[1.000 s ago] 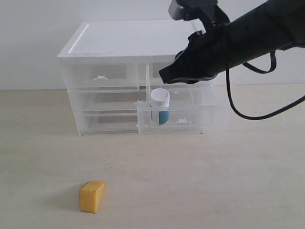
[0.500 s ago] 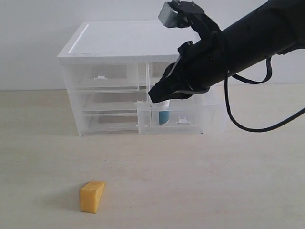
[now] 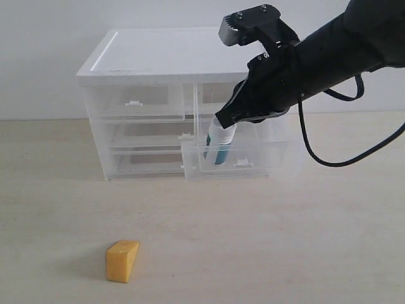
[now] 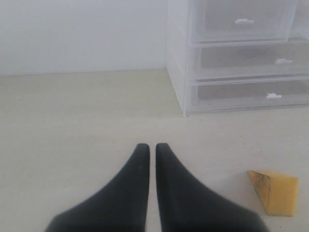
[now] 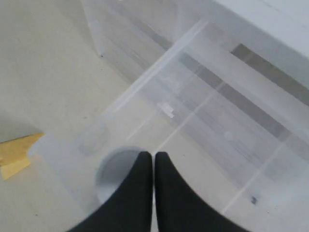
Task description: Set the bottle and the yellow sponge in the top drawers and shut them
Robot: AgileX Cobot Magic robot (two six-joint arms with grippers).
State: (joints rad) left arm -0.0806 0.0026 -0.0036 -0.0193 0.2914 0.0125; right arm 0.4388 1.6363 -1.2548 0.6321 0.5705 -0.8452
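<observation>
Right gripper [image 3: 221, 121], fingers closed and empty, has come down against the small white teal-banded plastic pill bottle [image 3: 221, 145], tipping it from upright inside the pulled-out clear plastic top drawer [image 3: 269, 158], which is not yet shut; the orange-yellow foam wedge sponge [image 3: 121, 260] lies unstowed near the closed left gripper [image 4: 152, 150].

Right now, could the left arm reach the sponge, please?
Probably yes: the sponge lies alone on bare table, near the left tool, with nothing between them. The tool is shut and would need opening first.
</observation>
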